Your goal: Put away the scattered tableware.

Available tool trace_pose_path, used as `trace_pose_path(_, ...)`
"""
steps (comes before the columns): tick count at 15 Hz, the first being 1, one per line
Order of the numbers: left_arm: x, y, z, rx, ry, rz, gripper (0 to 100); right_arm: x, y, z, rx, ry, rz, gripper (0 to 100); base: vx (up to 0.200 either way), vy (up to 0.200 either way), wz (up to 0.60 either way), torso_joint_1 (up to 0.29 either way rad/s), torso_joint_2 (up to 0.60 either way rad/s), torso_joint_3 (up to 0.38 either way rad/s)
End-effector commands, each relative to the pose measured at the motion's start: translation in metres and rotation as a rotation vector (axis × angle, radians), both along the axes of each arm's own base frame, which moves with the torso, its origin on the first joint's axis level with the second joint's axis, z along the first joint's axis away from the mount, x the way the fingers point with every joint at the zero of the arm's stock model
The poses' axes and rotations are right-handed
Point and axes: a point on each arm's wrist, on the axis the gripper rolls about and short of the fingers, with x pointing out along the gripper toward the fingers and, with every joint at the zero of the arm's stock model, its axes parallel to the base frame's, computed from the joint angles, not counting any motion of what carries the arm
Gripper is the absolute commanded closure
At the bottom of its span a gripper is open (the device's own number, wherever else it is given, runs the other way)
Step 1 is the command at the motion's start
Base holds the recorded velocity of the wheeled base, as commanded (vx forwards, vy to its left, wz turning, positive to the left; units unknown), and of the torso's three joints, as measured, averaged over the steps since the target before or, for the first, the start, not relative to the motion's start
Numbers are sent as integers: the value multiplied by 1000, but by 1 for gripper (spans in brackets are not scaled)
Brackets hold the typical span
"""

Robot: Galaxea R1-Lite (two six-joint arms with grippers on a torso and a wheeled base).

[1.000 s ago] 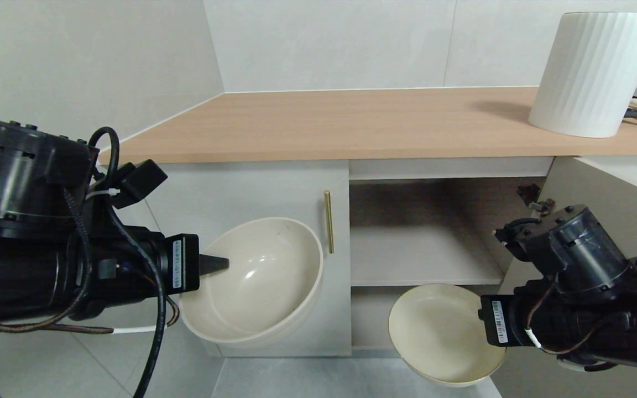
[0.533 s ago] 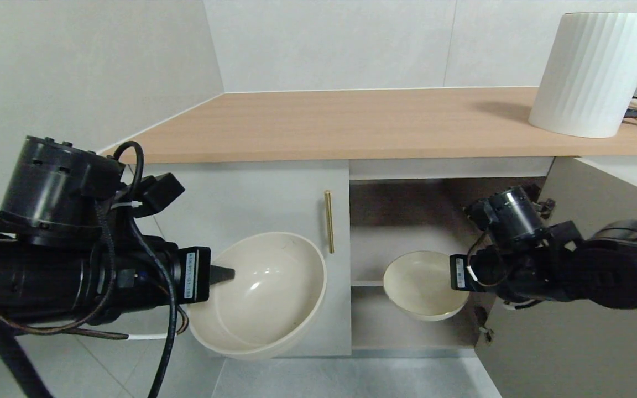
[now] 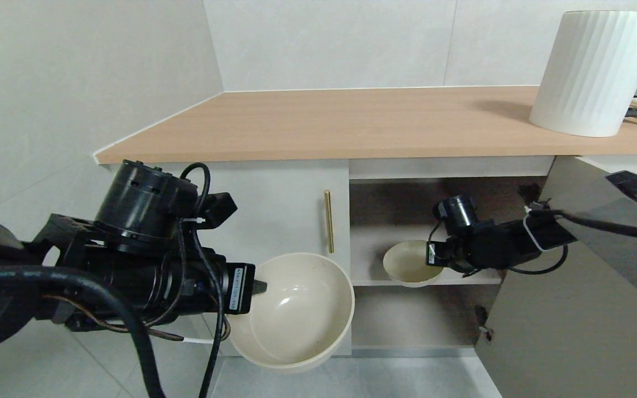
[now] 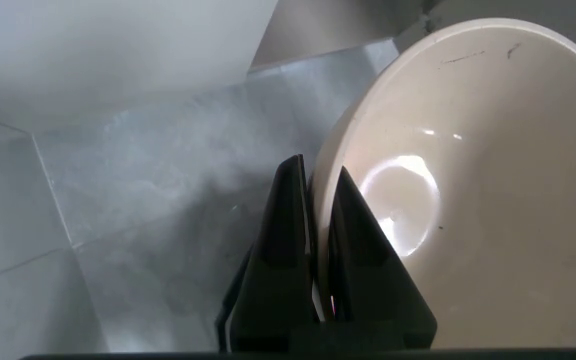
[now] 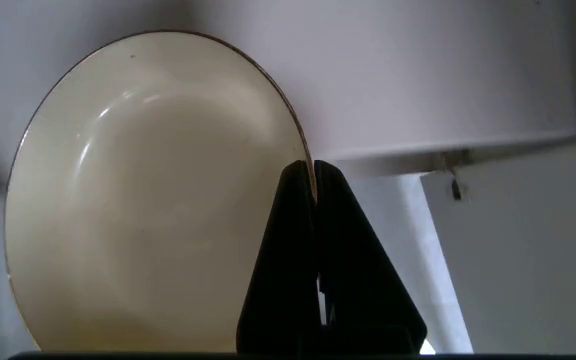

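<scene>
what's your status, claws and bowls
Left claw shut on large bowl, before closed door. Right claw shut on small bowl, at shelf edge. No obstruction seen.

I note the closed left door [image 3: 280,204] behind the large bowl [image 3: 296,309]. Small bowl [image 3: 410,264] and right gripper [image 3: 436,256] crowd the shelf [image 3: 479,281] front in the open bay [image 3: 396,213]; passage lies beneath.

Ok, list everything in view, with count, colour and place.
large bowl: one, cream, held before the closed door
small bowl: one, cream, at the front of the shelf
countertop: one, light wood, above the doors
ribbed container: one, white, on the countertop's right end
handle: one, gold, upright on the closed door
open door: one, grey, standing open on the right
left gripper: one, black, shut on the large bowl's rim
right gripper: one, black, shut on the small bowl's rim
</scene>
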Motion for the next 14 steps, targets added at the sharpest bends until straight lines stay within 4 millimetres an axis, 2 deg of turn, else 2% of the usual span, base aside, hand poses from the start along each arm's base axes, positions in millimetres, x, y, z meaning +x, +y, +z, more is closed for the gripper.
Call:
trace_pose_path(1, 3, -3, -6, 11, 18, -2, 100, 22, -1, -42, -36, 38, -40, 100, 0, 0, 0, 0, 0, 0)
trace_pose_path(5, 3, -3, -7, 14, 20, -5, 100, 46, -2, -62, -65, 0, -103, 100, 0, 0, 0, 0, 0, 0)
trace_pose_path(8, 3, -3, -6, 12, 18, -4, 100, 57, -5, -66, -69, -28, -138, 100, 0, 0, 0, 0, 0, 0)
trace_pose_path(11, 3, -4, -7, 14, 22, -5, 100, 72, -12, -63, -33, -74, -180, 100, 0, 0, 0, 0, 0, 0)
trace_pose_path(14, 4, -4, -8, 15, 24, -4, 100, 73, -12, -64, -27, -79, -185, 100, 0, 0, 0, 0, 0, 0)
